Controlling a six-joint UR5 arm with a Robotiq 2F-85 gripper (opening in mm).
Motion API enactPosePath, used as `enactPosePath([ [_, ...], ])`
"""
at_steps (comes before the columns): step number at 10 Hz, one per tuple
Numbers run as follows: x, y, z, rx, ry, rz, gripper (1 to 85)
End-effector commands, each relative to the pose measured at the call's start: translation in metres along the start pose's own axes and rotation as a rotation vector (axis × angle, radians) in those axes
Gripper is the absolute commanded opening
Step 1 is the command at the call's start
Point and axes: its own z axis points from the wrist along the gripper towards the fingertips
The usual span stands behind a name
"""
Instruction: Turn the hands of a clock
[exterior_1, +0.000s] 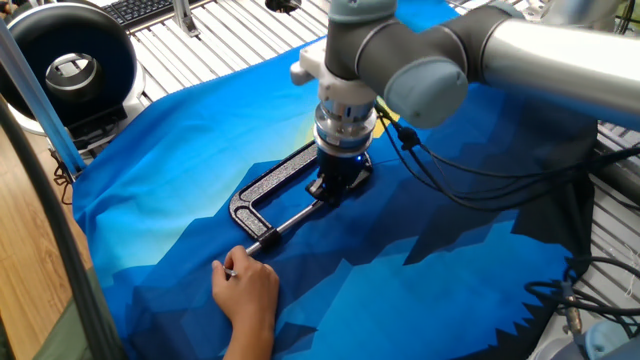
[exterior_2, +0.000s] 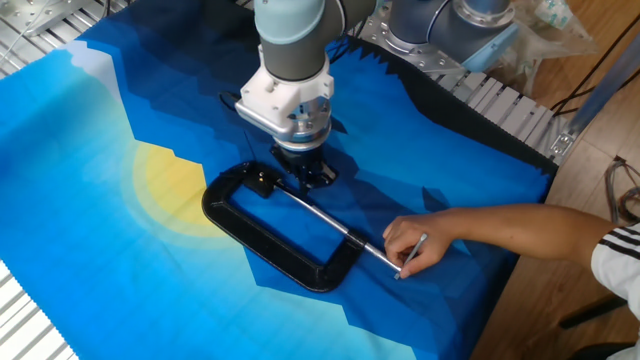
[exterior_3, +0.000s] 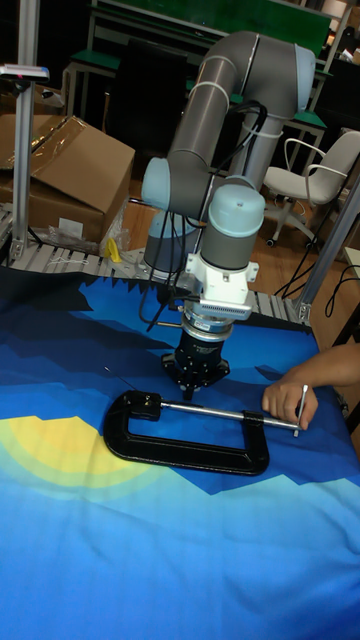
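A black C-clamp (exterior_1: 262, 192) (exterior_2: 255, 238) (exterior_3: 190, 453) lies flat on the blue cloth. My gripper (exterior_1: 337, 178) (exterior_2: 304, 171) (exterior_3: 197, 377) points straight down onto the clamp's jaw end, with its black fingers low against a small dark part there. No clock or clock hands can be seen under the fingers. Black on black, the finger gap cannot be made out. A person's hand (exterior_1: 249, 291) (exterior_2: 413, 246) (exterior_3: 290, 400) holds the clamp's screw handle at the other end.
Cables (exterior_1: 470, 165) trail from the wrist across the cloth. A black round device (exterior_1: 68, 60) stands at the far left corner. A cardboard box (exterior_3: 62, 170) sits behind the table. The person's forearm (exterior_2: 540, 232) reaches in from the right side.
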Motion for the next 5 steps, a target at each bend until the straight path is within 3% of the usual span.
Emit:
enactPosePath([
  [1, -0.002, 0.003, 0.003, -0.012, -0.016, 0.006, 1.3],
  [5, -0.015, -0.002, -0.01, 0.016, -0.022, 0.002, 1.3],
])
